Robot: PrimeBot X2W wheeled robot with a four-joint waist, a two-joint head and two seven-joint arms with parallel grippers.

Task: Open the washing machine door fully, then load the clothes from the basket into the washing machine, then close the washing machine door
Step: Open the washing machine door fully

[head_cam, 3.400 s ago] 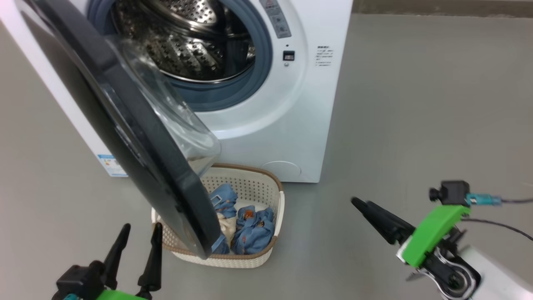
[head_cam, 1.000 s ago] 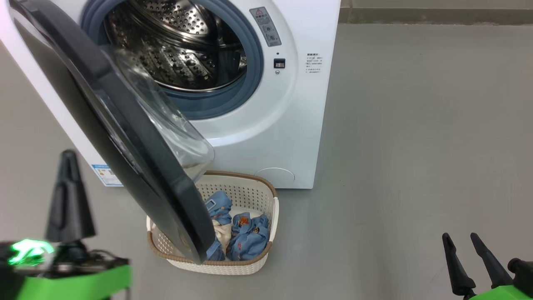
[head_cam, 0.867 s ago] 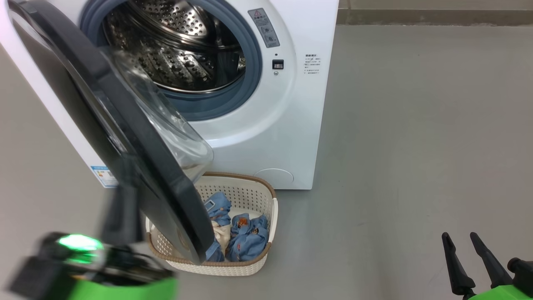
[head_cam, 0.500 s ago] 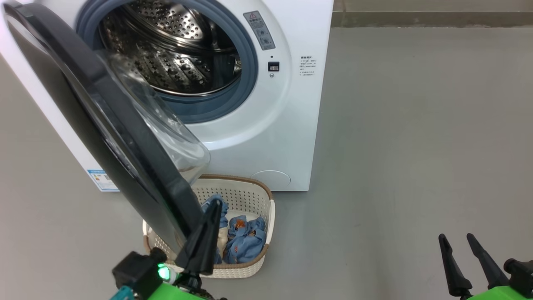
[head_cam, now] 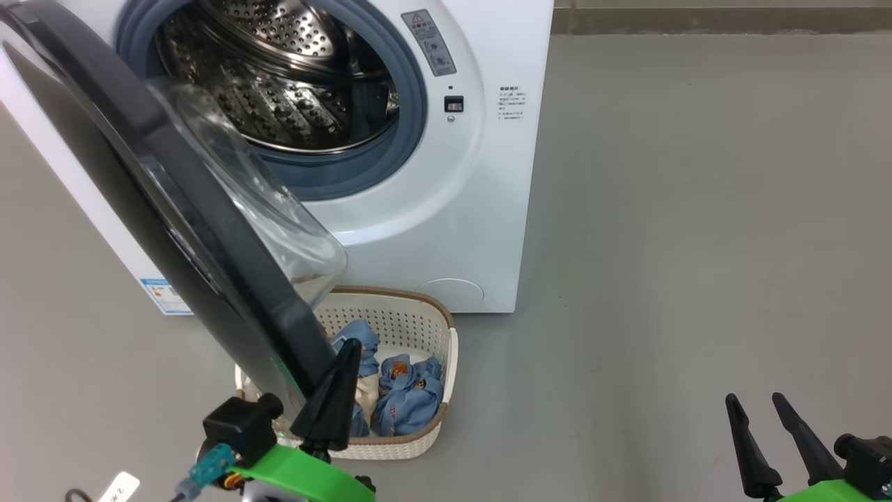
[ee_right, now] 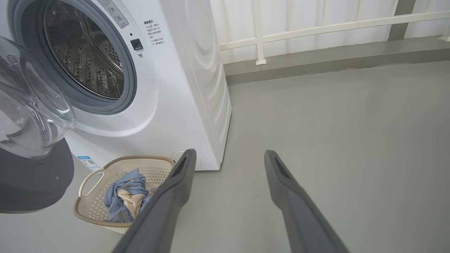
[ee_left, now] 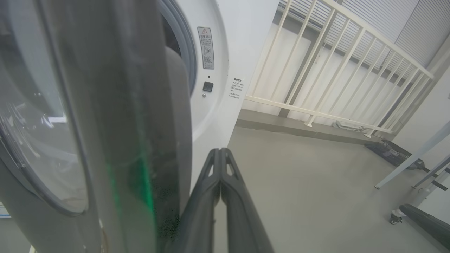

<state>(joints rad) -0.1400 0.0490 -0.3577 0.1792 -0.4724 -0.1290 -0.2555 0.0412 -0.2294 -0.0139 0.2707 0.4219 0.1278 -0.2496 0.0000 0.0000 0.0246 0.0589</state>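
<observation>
The washing machine (head_cam: 446,230) stands on the floor (head_cam: 662,244) with its steel drum (head_cam: 279,77) exposed and, as far as the head view shows, empty. The washing machine door (head_cam: 174,209) is swung out on its left-hand hinge to a partly open position; it is not folded back, and its lower rim overhangs the left part of the basket (head_cam: 418,310). The basket sits on the floor just in front of the machine's base, below the door opening. The clothes (head_cam: 408,394) lie inside the basket, with blue printed fabric and a little cream cloth visible. The left gripper (head_cam: 350,346) has its two fingers pressed together into a single point and holds nothing. It is placed at the door's lower rim, on the side facing the basket. In the left wrist view the door edge runs directly beside the fingers; whether they touch it cannot be told. The right gripper (head_cam: 753,397) has its fingers spread, is empty, and hangs well apart from the machine toward the floor's right side. Assessment: step one is in progress, and the left arm appears positioned to push the door wider. Remaining steps: full opening of the door, transfer of all clothes to the drum, and closing of the door.
</observation>
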